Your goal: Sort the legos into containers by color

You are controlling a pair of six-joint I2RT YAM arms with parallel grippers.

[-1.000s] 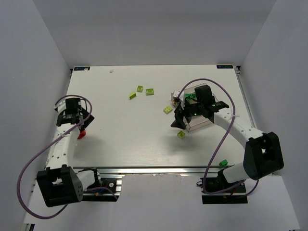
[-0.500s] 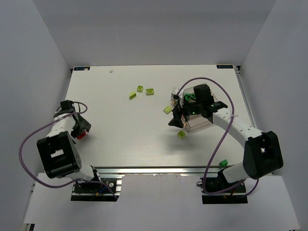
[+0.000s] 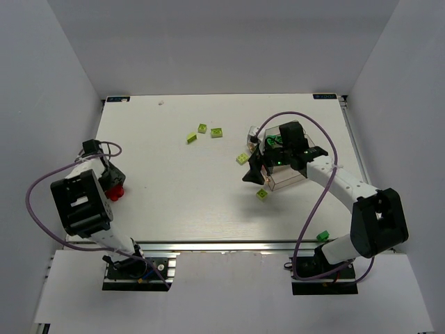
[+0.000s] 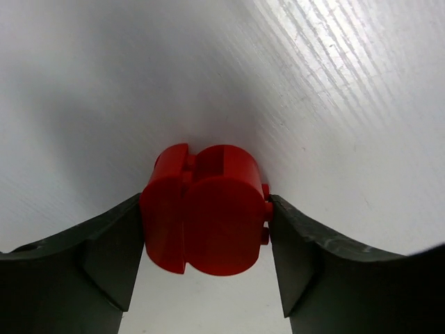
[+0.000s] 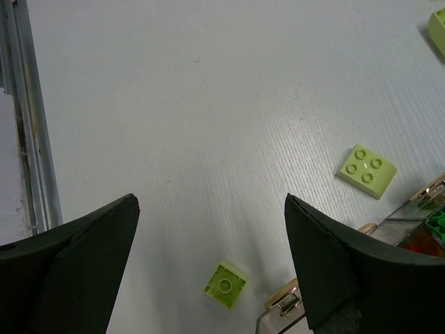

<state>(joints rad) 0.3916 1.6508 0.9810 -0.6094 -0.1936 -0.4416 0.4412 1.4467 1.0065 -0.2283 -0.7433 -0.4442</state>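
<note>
A red lego (image 4: 205, 209) lies at the table's left edge (image 3: 116, 193). My left gripper (image 4: 206, 233) is down over it (image 3: 110, 182), and both fingers press its sides. My right gripper (image 3: 256, 174) hangs open above the table, just left of the clear containers (image 3: 279, 185). A small lime lego (image 5: 226, 284) sits below its wide jaws (image 5: 210, 209), by the containers' corner (image 5: 407, 209). Another lime lego (image 5: 367, 169) lies further off. Green and red legos show inside the containers (image 3: 277, 142).
Three lime legos (image 3: 201, 128) (image 3: 216, 132) (image 3: 191, 138) lie at the back middle, another (image 3: 241, 158) left of the containers. A green lego (image 3: 322, 236) rests by the right arm's base. White walls stand around the table on three sides.
My left arm has swung left and down onto the red lego, and its jaws have closed against it. The right gripper has drifted slightly left, staying open.
</note>
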